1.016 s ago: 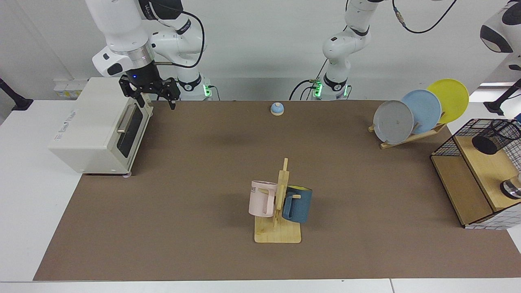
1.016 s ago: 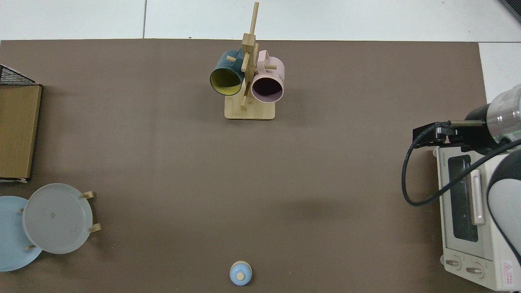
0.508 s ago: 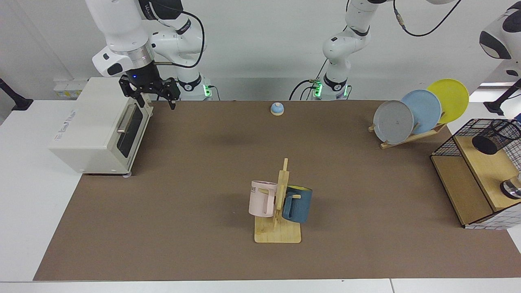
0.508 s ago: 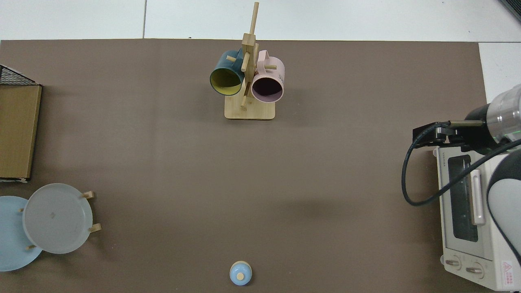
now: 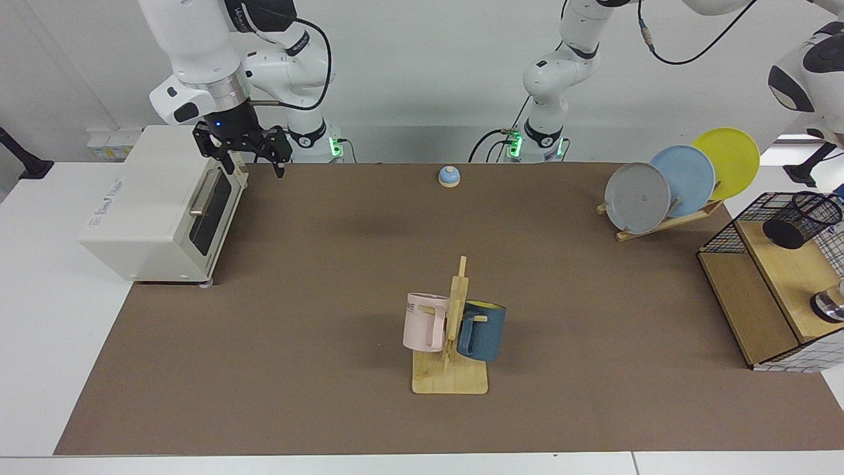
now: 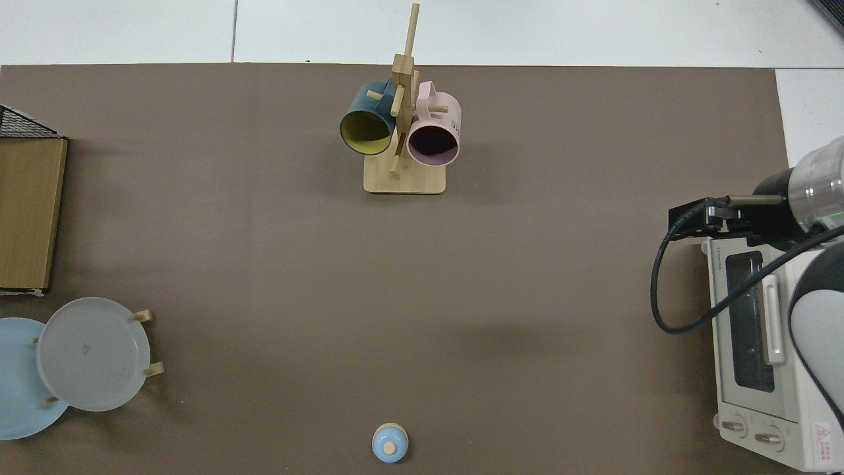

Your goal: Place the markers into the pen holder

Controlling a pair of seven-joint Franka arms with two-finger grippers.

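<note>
The pen holder [image 5: 802,220], a small black wire-mesh cup, is standing upright on the wooden shelf at the facing view's far right edge. What supports it is that shelf. No markers show in either view. My left arm [image 5: 801,76] reaches from its base over to that far right side, and its gripper is out of frame. My right gripper [image 5: 256,169] hangs open and empty beside the top front corner of the toaster oven [image 5: 158,204], and the right arm waits there. Its black body [image 6: 692,221] also shows from above.
A wooden mug rack [image 5: 451,376] holding a pink mug [image 5: 425,322] and a blue mug [image 5: 483,331] stands mid-table. Three plates [image 5: 682,179] lean in a rack at the right. A wire grid basket [image 5: 728,232] surrounds the wooden shelf. A small blue knob [image 5: 449,175] sits at the back.
The pen holder has shifted slightly up and to the left at the right edge, and the left arm's visible section has moved down and to the left. The right arm has stayed put.
</note>
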